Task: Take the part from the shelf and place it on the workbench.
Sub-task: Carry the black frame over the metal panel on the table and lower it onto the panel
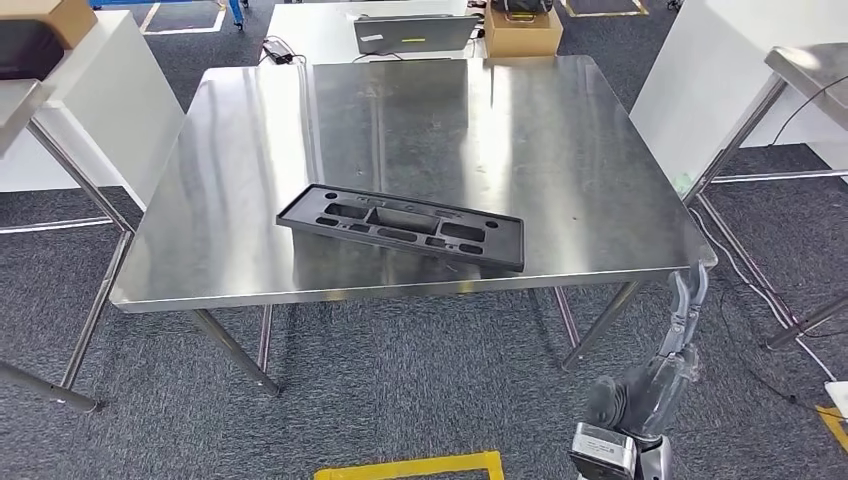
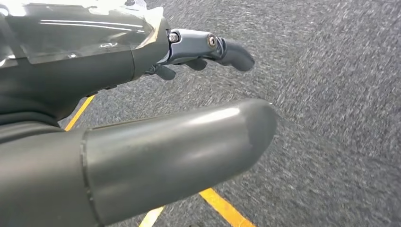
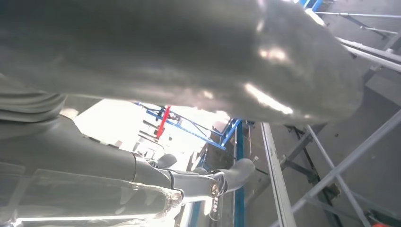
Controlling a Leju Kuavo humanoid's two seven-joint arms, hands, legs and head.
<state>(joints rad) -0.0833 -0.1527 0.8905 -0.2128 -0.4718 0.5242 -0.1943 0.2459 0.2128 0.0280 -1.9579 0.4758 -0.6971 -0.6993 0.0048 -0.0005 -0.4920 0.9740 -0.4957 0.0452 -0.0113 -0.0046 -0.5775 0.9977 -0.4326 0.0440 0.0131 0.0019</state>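
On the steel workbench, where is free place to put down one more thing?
The workbench is bare behind the black part, up to its far edge, and along both side edges. Only the near middle strip, where the part lies, is taken.

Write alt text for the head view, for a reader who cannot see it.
A long black plastic part with rectangular cut-outs lies flat near the front edge of a shiny steel workbench, with no hand touching it. The robot's right hand hangs beside the bench's right front corner, above grey carpet. A cardboard box sits on a white table behind.

Laptop — cut off; carpet — blurred
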